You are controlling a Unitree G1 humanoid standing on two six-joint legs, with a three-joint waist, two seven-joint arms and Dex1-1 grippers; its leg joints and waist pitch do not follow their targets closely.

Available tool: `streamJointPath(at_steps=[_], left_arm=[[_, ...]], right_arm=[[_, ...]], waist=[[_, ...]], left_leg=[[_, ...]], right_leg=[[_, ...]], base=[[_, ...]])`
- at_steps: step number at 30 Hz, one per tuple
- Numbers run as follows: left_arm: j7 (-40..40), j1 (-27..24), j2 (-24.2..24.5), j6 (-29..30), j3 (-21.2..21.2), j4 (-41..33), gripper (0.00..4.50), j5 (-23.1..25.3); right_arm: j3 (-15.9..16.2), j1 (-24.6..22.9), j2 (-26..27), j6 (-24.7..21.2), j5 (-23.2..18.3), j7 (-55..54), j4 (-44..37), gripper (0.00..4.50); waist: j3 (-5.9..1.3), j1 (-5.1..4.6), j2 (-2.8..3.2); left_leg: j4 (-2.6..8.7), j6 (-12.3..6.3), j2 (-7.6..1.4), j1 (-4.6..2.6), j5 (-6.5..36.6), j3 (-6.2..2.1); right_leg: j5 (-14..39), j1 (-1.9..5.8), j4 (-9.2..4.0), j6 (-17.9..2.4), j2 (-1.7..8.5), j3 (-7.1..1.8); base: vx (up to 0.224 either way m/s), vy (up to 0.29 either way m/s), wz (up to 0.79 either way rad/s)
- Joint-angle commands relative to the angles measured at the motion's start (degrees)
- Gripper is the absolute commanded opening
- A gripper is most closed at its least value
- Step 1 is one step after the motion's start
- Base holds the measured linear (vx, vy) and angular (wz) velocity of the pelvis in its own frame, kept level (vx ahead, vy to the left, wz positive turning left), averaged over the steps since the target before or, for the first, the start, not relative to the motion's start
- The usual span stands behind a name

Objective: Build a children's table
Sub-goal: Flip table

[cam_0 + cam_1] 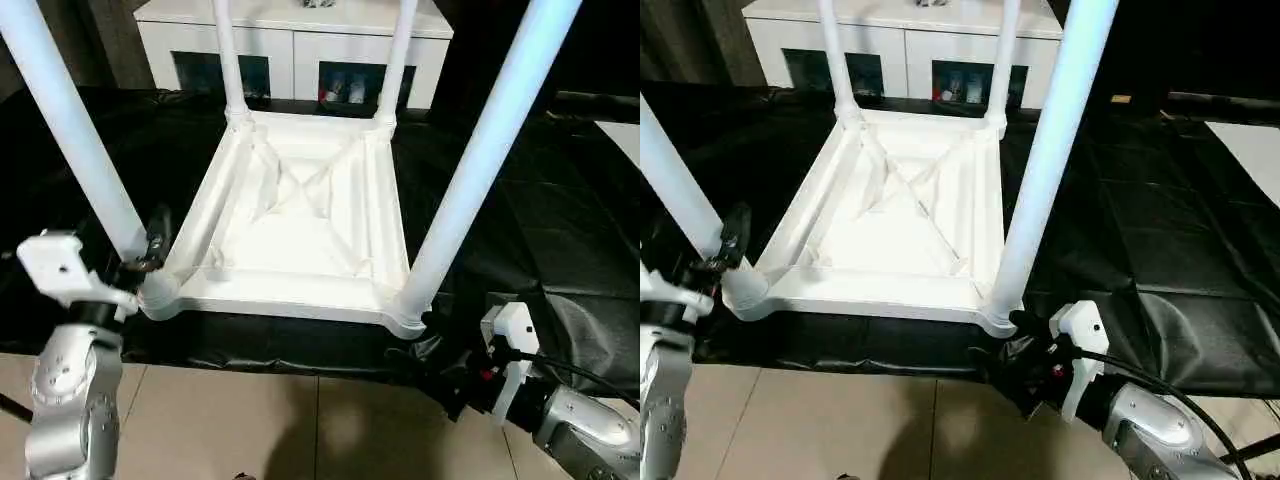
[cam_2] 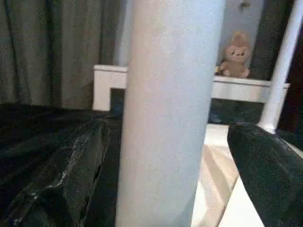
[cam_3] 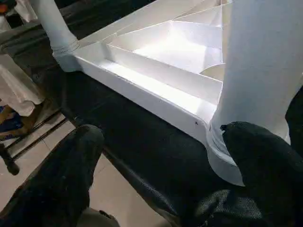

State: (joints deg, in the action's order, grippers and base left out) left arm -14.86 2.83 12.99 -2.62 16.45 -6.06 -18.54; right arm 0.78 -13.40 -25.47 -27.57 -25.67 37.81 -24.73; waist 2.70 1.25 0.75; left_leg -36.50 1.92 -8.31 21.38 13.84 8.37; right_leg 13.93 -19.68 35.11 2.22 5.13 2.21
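The children's table lies upside down on black cloth, its white tabletop [image 1: 290,300] showing the ribbed underside. Legs stand upright in the corner sockets: near left [image 1: 70,130], near right [image 1: 480,160], far left [image 1: 228,60], far right [image 1: 398,60]. My left gripper [image 2: 165,130] is open around the near-left leg just above its socket. There is a small gap between the leg and each black finger [image 2: 80,161]. My right gripper [image 1: 1012,350] is open at the near-right corner, level with the table's front edge. One finger [image 3: 265,161] sits right beside the socket [image 3: 222,161]. It holds nothing.
A white cabinet [image 1: 290,45] with dark glass doors stands close behind the table, with a teddy bear [image 2: 235,54] on top. The black cloth [image 1: 560,200] extends to the right. Tiled floor [image 1: 260,420] lies below the front edge. A cable [image 1: 580,370] runs along my right forearm.
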Motion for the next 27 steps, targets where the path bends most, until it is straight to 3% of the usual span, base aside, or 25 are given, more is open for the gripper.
streamJointPath(at_steps=[1, 4, 10, 17, 25, 27], left_arm=[[-0.5, 0.4, 0.2, 1.0, -0.7, 0.5, 4.42, -0.3], [-0.3, 0.1, -0.8, 3.3, -1.4, -1.3, 4.42, -1.5], [-1.1, -1.8, -1.0, 5.3, -2.8, -3.4, 3.67, -2.1], [-2.4, -4.9, -0.1, 7.1, -3.9, -4.5, 3.21, -1.6], [-3.4, -5.0, 0.7, 8.7, -4.4, -4.6, 2.74, -2.1], [-3.6, -5.0, 1.4, 10.2, -4.9, -4.9, 2.41, -2.0]], right_arm=[[0.9, 0.5, -0.6, -1.0, 0.8, -0.4, -1.6, 4.50], [1.6, 1.5, -0.5, -1.2, 0.5, 0.0, -1.2, 4.50], [2.6, 2.9, -1.2, -0.8, -0.7, 2.5, -1.0, 4.50], [3.1, 5.0, -1.7, 0.7, -0.4, 4.6, 0.2, 4.50], [3.3, 5.6, -1.7, 1.3, 0.1, 4.9, 0.8, 4.50], [3.6, 5.6, -1.8, 1.6, 0.4, 5.0, 0.9, 4.50]], waist=[[-2.45, 0.12, 0.63], [-2.42, 0.30, 0.74], [-2.39, 0.76, 0.61], [-2.43, 0.74, 0.73], [-2.37, 0.98, 0.83], [-2.36, 0.95, 0.80]], left_leg=[[6.04, -1.65, -4.38, -0.65, 7.5, -1.81], [6.14, -1.32, -4.49, -0.73, 9.2, -1.75], [6.25, -1.13, -4.61, -0.70, 9.9, -1.69], [6.26, -1.29, -4.54, -0.57, 9.2, -1.71], [6.45, -0.72, -4.55, -0.74, 10.7, -1.62], [6.51, -0.38, -4.52, -0.73, 11.1, -1.62]], right_leg=[[-5.2, 1.22, -3.19, -14.1, 3.21, -2.11], [-2.9, 1.19, -3.28, -14.3, 3.37, -2.21], [-0.5, 1.11, -3.43, -14.0, 3.42, -2.32], [-1.7, 1.11, -3.40, -13.4, 3.28, -2.23], [0.4, 0.87, -3.59, -13.1, 3.27, -2.29], [1.0, 0.84, -3.63, -12.9, 3.22, -2.28]], base=[[0.000, 0.000, 0.00], [0.000, 0.000, 0.00], [0.000, 0.000, 0.00], [0.000, 0.000, 0.00], [0.000, 0.000, 0.00], [0.000, 0.000, 0.00]])
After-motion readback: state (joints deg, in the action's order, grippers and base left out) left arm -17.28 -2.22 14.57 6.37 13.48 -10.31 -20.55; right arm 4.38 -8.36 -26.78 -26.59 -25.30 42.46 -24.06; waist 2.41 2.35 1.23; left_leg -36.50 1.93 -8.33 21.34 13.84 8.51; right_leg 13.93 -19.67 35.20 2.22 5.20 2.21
